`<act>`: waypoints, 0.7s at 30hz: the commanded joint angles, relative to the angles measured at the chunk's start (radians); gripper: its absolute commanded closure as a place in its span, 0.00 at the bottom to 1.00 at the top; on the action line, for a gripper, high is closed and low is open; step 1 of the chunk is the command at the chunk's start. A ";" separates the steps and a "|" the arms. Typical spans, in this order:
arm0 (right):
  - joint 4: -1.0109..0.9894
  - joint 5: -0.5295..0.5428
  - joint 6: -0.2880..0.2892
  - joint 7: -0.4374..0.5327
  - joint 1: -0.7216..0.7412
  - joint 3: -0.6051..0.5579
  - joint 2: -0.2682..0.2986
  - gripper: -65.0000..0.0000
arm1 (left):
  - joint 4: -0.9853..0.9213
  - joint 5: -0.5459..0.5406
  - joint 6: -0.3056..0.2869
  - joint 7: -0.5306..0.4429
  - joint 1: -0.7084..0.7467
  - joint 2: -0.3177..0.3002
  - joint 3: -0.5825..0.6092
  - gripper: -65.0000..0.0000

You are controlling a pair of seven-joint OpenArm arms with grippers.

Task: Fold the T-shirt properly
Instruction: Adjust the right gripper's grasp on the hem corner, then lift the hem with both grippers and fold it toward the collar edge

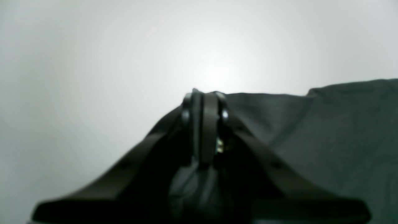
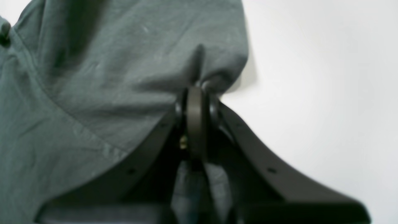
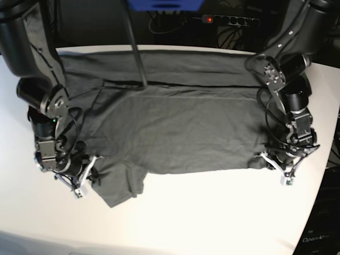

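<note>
The dark grey T-shirt [image 3: 175, 122] lies spread flat across the white table [image 3: 212, 212], with a sleeve at the near left. In the base view my right gripper [image 3: 91, 178] sits at that sleeve's outer edge. The right wrist view shows that gripper [image 2: 197, 90] shut, with a bunched fold of the T-shirt [image 2: 93, 77] pinched between its fingers. My left gripper [image 3: 270, 160] is at the shirt's near right corner. In the left wrist view it [image 1: 203, 96] is shut on the edge of the T-shirt [image 1: 326, 133], with fabric gathered between the fingers.
A thin dark rod [image 3: 135, 48] slants down from a blue box [image 3: 164, 4] onto the shirt's far part. A power strip [image 3: 228, 19] lies behind the table. The table's rounded edge runs along the near side.
</note>
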 commanded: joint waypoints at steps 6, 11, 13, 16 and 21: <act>0.095 -0.045 0.017 -0.070 -0.021 -0.003 0.015 0.99 | 0.003 0.031 -0.005 0.067 -0.001 -0.006 0.001 0.96; 0.313 -0.044 0.017 -0.072 -0.125 -0.003 -0.008 0.99 | 0.071 0.029 -0.011 0.073 0.005 0.000 0.000 0.96; 0.395 -0.044 0.017 -0.069 -0.166 -0.003 -0.017 0.99 | 0.108 0.029 -0.012 0.073 0.018 0.011 0.000 0.96; 0.504 -0.044 0.017 -0.052 -0.219 -0.001 -0.040 0.99 | 0.154 0.035 -0.012 0.075 0.022 0.029 0.000 0.96; 0.629 -0.042 0.017 -0.029 -0.294 -0.001 -0.068 0.99 | 0.197 0.034 -0.012 0.075 0.054 0.051 0.001 0.96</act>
